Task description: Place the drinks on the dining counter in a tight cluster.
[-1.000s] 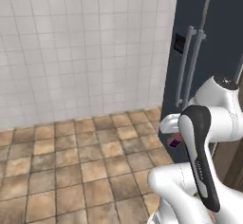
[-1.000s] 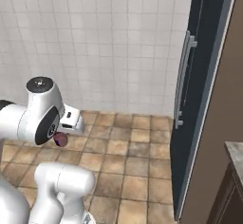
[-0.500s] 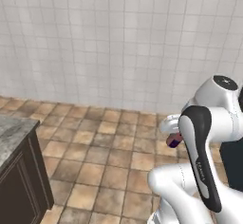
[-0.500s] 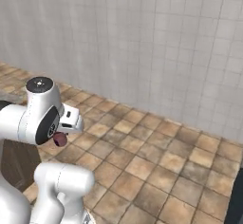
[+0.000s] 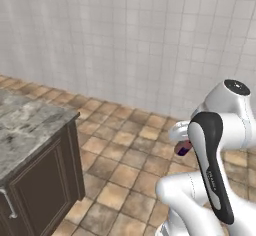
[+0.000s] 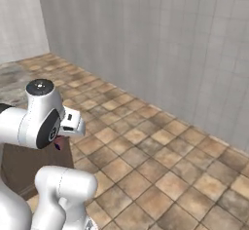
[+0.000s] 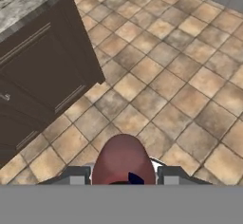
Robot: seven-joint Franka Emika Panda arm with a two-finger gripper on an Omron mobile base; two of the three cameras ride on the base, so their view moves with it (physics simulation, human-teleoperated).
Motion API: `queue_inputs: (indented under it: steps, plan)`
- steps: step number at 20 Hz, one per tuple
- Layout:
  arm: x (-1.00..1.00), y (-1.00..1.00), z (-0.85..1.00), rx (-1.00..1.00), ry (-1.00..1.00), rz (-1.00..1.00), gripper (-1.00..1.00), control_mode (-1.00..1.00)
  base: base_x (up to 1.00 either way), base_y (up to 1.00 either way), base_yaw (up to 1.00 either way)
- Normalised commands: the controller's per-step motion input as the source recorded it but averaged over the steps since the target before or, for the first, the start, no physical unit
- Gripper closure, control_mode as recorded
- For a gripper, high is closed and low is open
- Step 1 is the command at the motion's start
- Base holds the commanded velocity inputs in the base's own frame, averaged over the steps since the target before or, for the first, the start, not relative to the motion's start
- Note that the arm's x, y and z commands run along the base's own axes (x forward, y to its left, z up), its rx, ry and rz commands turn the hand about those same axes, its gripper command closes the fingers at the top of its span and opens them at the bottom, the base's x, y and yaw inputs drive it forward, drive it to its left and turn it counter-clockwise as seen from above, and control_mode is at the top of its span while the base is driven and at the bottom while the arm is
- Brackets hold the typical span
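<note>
Carrying the reddish-brown bottle (image 5: pixel 183 148) tucked in under my wrist, I see from the left base view just a dark purplish bit of it below the white hand. The dining counter (image 5: pixel 30 125) sits at lower left, a marbled stone top over dark brown cabinetry, well apart from me across tiled floor (image 5: pixel 125 155).

From the right base view, the bottle (image 6: pixel 59 143) peeks out as a small dark-red patch beneath my forearm, with a brown cabinet side (image 6: pixel 29 163) just behind it and a tiled wall (image 6: pixel 170 44) beyond.

Looking along the gripper (image 7: pixel 124 173), its tips are closed against either side of the bottle's rounded body (image 7: pixel 124 159). It looks squat, stiff and smooth, probably glass, so likely slippery and breakable; a hold around the middle seems right. The counter's corner and drawers (image 7: pixel 38 71) lie at upper left, and I judge that corner the thing to clear on approach.
</note>
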Motion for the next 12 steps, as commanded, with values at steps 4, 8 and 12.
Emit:
queue_inputs:
  steps: [4, 8, 12]
  plan:
    - [0.0, 0.0, 0.0, 0.0, 0.0, 0.0, 1.0, 1.0, 0.22, 0.0, 0.48]
    - [0.0, 0.0, 0.0, 0.0, 0.0, 0.0, 1.0, 1.0, 0.44, 0.21, 0.45]
    - [0.0, 0.0, 0.0, 0.0, 0.0, 0.0, 1.0, 1.0, 0.56, 0.31, 0.43]
